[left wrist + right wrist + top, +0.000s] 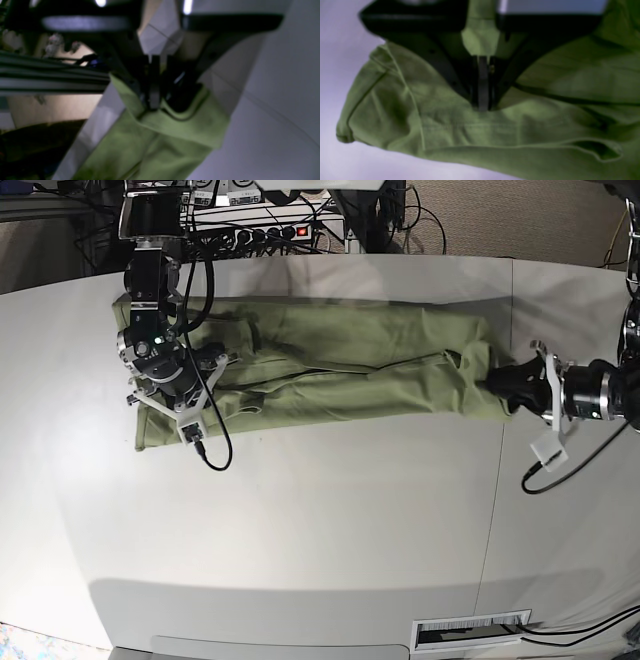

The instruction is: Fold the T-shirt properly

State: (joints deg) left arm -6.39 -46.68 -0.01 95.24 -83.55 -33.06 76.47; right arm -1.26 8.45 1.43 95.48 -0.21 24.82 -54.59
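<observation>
Pale grey tabletop (330, 510) fills your base view, with a tangle of cables and a power strip (285, 230) along its far edge. No bins, boxes or trays appear in any view, so nothing sits inside anything.

Your task item, the T-shirt (330, 360), lies on the far half of the table, drawn out into a long band running from left to right in the base view. It is plain olive green with no print. Soft wrinkles run along its length, and one long fold line crosses the middle. Its near edge looks straight; the left end is squarer, the right end narrows toward the arm there.

Your left gripper (156, 100), on the right side of the base view, is pinched closed on the shirt's narrow end; the left wrist view, though blurred, shows a hemmed edge bunched between the black fingers, with bare table beside it.

Your right gripper (482, 106), over the left end in the base view, is clamped tight on a ridge of cloth. The right wrist view shows a sleeve (370, 100) with stitched hem spreading to one side.
</observation>
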